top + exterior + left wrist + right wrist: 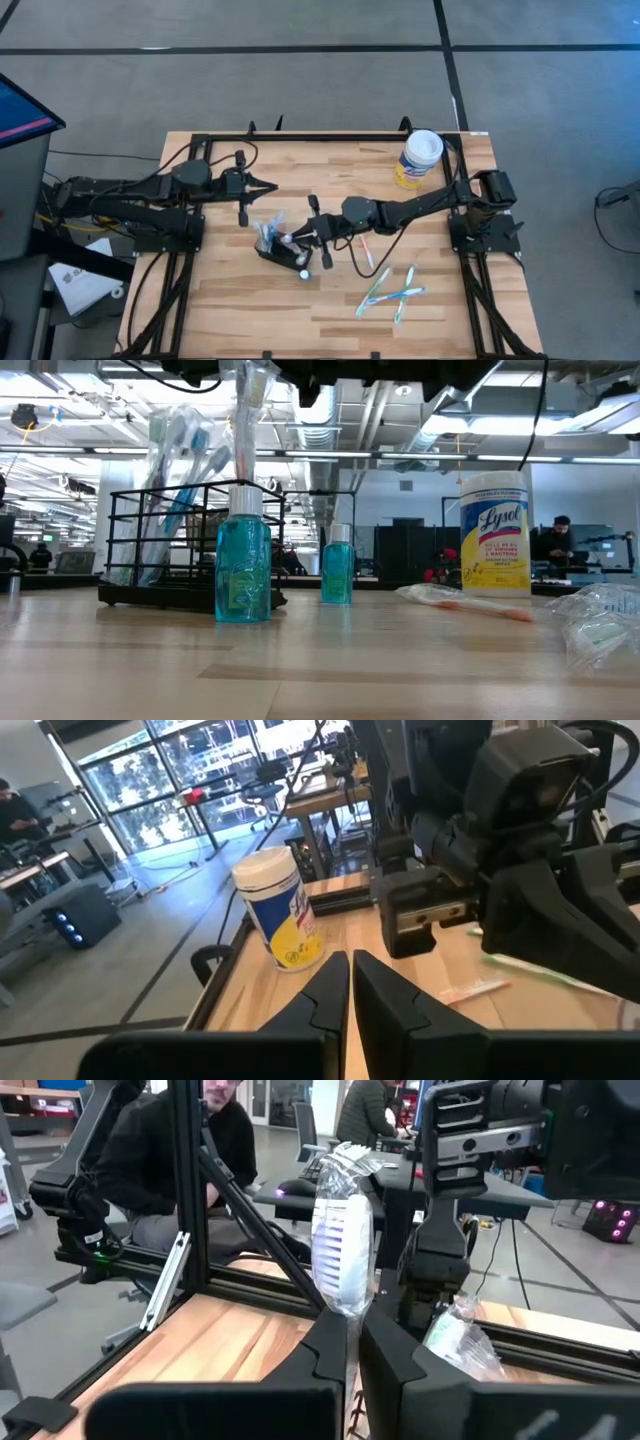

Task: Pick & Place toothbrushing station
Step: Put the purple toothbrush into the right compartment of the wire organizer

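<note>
One wrapped brush sits clamped in your right end effector above the station; several await on the desk; left end effector together.

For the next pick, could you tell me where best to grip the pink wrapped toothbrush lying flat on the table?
Probably from above, across the middle of the pink wrapped toothbrush: it lies flat and slim beside the right arm, so fingers should straddle its narrow width.
</note>
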